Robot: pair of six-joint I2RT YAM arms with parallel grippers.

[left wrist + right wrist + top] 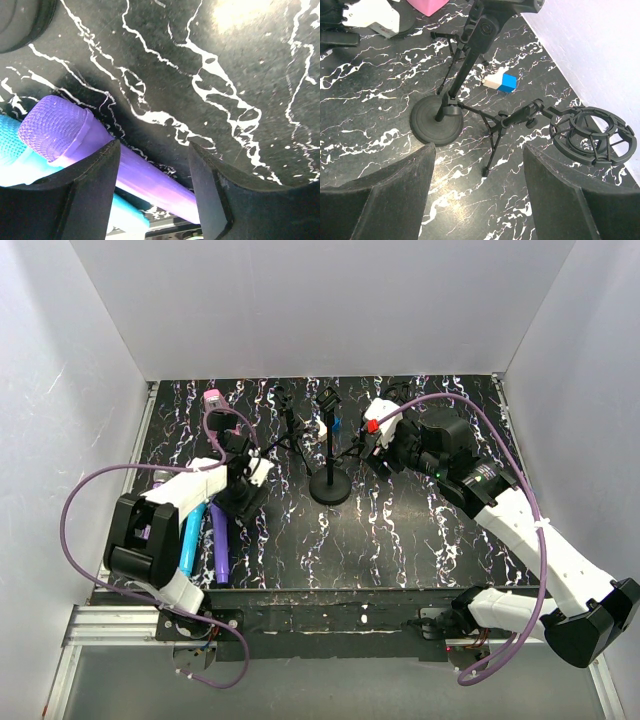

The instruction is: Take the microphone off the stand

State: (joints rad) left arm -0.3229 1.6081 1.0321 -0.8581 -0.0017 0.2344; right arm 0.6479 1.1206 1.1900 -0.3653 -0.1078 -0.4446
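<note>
A purple microphone [218, 540] lies flat on the black marbled table beside a blue one [192, 538]. In the left wrist view its mesh head [52, 131] is at the left and its handle runs slantwise on the table beyond my fingers. My left gripper [155, 145] hovers just over it, open, pads clear of the handle. The stand [330, 483], a pole on a round base, rises mid-table with a black clip on top. My right gripper [480, 150] is open and holds nothing, just right of the stand [436, 121].
A small tripod stand [495, 135] carries a round shock mount [592, 134] near the back wall. A white and blue block [501, 82] lies behind the pole. A pink object [213, 398] sits at the back left. White walls close in three sides.
</note>
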